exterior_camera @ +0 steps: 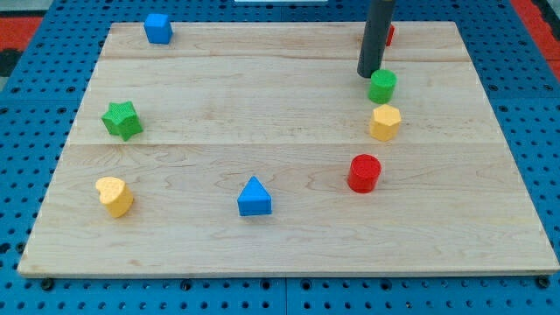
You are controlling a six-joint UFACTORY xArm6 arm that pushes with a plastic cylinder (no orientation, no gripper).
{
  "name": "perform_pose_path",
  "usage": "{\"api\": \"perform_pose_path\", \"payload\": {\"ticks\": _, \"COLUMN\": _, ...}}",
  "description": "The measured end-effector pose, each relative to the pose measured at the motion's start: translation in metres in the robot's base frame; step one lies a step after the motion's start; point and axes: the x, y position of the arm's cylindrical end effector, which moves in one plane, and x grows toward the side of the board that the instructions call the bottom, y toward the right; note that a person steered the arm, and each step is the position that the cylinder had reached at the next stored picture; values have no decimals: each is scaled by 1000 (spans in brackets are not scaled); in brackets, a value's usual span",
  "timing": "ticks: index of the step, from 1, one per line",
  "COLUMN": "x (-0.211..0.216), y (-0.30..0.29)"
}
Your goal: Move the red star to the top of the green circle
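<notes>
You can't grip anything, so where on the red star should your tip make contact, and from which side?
Judging from this view, on the red star's far edge, coming from the view's top. It sits just above the green circle, so a short push toward the view's bottom should do. My tip is between them, at the circle's upper left. My rod hides most of the star.
</notes>
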Motion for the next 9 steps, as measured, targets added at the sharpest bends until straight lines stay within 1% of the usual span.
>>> {"api": "perform_pose_path", "payload": {"ticks": 1, "x": -40, "y": 25}}
{"api": "perform_pose_path", "payload": {"ticks": 2, "x": -107, "y": 114}}
{"api": "perform_pose_path", "payload": {"ticks": 3, "x": -126, "y": 102}}
{"api": "perform_pose_path", "payload": {"ticks": 4, "x": -125, "y": 52}}
{"api": "perform_pose_path", "payload": {"ticks": 5, "x": -114, "y": 23}}
{"api": "perform_pose_path", "payload": {"ticks": 6, "x": -99, "y": 43}}
{"api": "perform_pose_path", "payload": {"ticks": 7, "x": -126, "y": 15}}
{"api": "perform_pose_path", "payload": {"ticks": 8, "x": -121, "y": -47}}
{"api": "perform_pose_path", "payload": {"ticks": 9, "x": -88, "y": -21}}
